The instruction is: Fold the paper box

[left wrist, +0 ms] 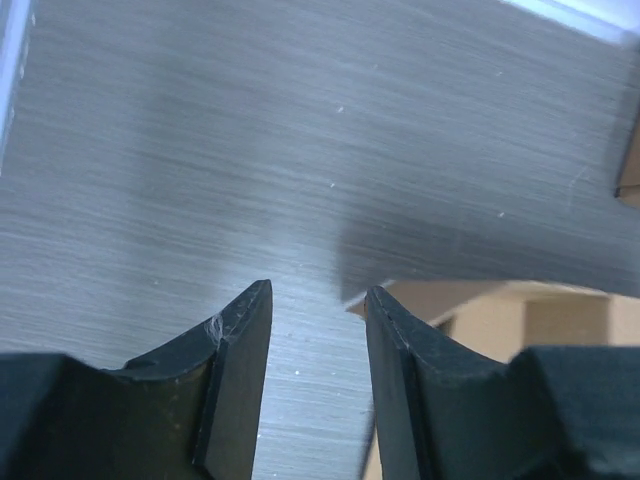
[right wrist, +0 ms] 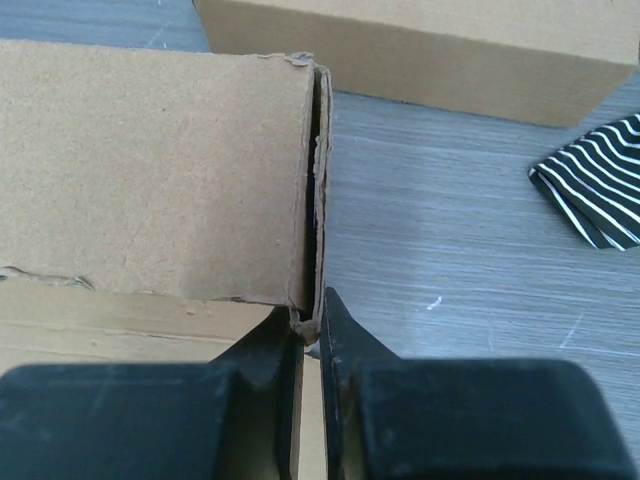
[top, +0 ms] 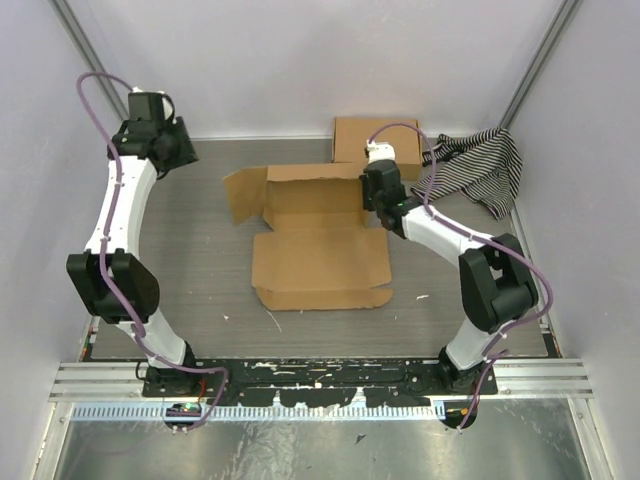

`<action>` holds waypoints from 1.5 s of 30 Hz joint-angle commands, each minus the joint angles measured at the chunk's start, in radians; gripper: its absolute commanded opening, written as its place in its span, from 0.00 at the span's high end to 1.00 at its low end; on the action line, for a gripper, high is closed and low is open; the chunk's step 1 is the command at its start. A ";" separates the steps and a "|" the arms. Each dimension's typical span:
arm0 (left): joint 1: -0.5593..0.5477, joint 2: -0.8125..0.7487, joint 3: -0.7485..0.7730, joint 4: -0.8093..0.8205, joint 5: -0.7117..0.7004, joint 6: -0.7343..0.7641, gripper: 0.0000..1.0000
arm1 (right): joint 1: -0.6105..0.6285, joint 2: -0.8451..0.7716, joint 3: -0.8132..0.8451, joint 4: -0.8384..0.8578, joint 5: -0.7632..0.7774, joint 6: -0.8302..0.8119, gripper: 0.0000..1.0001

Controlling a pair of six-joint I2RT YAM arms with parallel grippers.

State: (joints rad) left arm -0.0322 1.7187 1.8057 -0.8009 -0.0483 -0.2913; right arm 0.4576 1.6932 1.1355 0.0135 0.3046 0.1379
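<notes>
The paper box (top: pixel 320 262) lay long axis left-right, lid flat on its near side; right fingers (right wrist: pixel 345 350) pinched its right wall, left fingers (left wrist: pixel 240 340) apart

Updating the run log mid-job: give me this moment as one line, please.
paper box: partly folded | left gripper: open, empty, over table | right gripper: shut on its side wall
</notes>
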 commanded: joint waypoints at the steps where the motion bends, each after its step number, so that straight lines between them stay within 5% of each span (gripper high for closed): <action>1: 0.055 0.006 -0.138 0.112 0.129 -0.008 0.53 | -0.060 -0.093 -0.009 -0.123 -0.174 -0.045 0.99; 13: 0.023 -0.074 -0.589 0.612 0.426 -0.045 0.57 | -0.143 -0.124 0.021 -0.187 -0.341 -0.042 0.98; 36: -0.130 -0.329 -0.858 0.664 0.484 -0.013 0.56 | -0.145 -0.020 0.105 -0.208 -0.420 0.022 0.98; 45: -0.155 -0.325 -0.847 0.684 0.483 -0.020 0.56 | -0.144 -0.042 0.085 -0.196 -0.476 0.029 0.97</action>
State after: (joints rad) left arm -0.1791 1.4067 0.9482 -0.1543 0.4316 -0.3161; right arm 0.3122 1.6672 1.2076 -0.2047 -0.1104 0.1387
